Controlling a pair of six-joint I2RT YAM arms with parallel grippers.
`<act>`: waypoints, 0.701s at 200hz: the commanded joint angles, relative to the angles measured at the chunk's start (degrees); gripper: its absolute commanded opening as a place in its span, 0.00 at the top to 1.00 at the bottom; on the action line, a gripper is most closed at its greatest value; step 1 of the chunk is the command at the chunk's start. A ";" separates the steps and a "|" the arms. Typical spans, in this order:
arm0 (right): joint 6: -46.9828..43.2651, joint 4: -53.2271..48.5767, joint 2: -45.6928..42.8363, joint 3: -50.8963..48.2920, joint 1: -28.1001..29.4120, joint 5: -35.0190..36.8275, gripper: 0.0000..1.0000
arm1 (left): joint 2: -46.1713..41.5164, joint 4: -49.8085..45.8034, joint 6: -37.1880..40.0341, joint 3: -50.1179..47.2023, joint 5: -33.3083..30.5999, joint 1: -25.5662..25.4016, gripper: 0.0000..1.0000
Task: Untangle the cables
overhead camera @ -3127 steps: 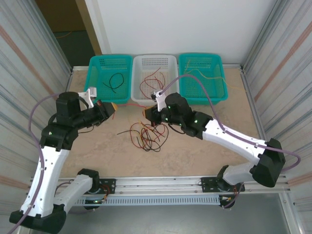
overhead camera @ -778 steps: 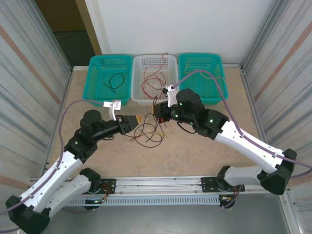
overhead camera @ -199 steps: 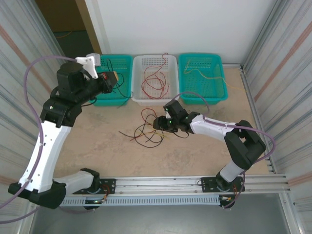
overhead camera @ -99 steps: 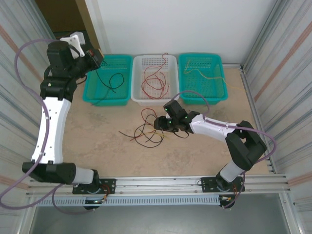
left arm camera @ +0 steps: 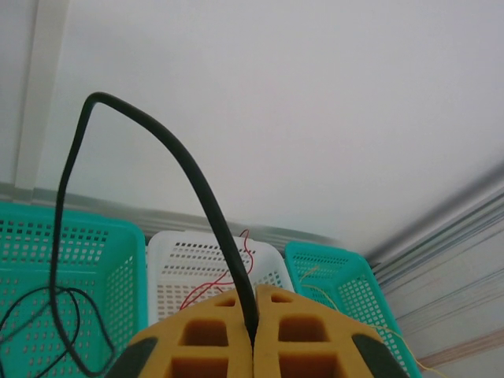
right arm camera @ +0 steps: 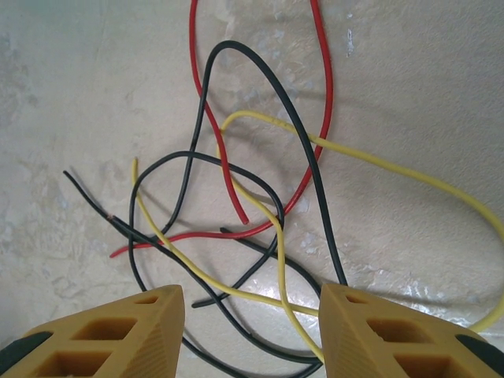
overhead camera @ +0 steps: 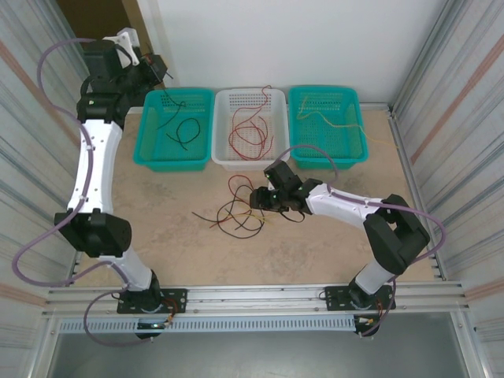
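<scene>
A loose tangle of red, black and yellow cables (overhead camera: 236,213) lies on the table in front of the baskets. My right gripper (overhead camera: 257,198) hovers low at its right side, open. In the right wrist view its fingers (right arm camera: 150,323) straddle crossing yellow (right arm camera: 276,236), black (right arm camera: 307,157) and red (right arm camera: 213,134) strands without touching them. My left gripper (overhead camera: 159,69) is raised high at the back left, shut on a black cable (left arm camera: 197,181). That cable arches up from the pads (left arm camera: 213,339) and hangs down into the left teal basket (overhead camera: 150,153).
Three baskets stand in a row at the back: the left teal one holds a curled black cable (overhead camera: 185,130), the white one (overhead camera: 250,164) red cables (overhead camera: 248,130), the right teal one (overhead camera: 358,153) a yellow cable (overhead camera: 339,122). Corrugated walls close in both sides.
My left arm has swung from the tangle up and back to the far left, carrying a black cable over the left teal basket. The right gripper has come down low beside the tangle and opened.
</scene>
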 commanded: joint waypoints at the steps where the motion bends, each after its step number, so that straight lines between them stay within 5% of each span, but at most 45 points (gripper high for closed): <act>1: -1.67 -0.13 1.57 1.41 0.29 1.02 0.53 | 1.82 2.60 -0.11 -0.24 0.55 0.18 1.00; 26: -1.98 -0.44 0.97 1.41 -0.24 1.11 0.53 | 2.56 4.78 -2.23 -7.88 -1.70 0.14 1.00; 48: -2.07 -0.88 0.02 1.17 -0.85 1.19 0.53 | 2.22 5.05 -4.38 -14.78 0.07 0.11 0.58; 71: -1.93 -1.14 -1.28 0.82 -0.78 1.46 0.53 | -2.03 7.27 -5.88 -24.72 0.76 0.06 0.40; 99: -1.91 -2.72 -2.59 1.29 -0.10 2.36 0.52 | -10.70 5.82 -4.70 -32.10 -2.07 -0.04 0.30; 140: -1.73 -5.99 -3.58 3.72 1.13 4.30 0.50 | -26.67 -3.19 -0.75 -41.58 -4.05 -3.47 0.33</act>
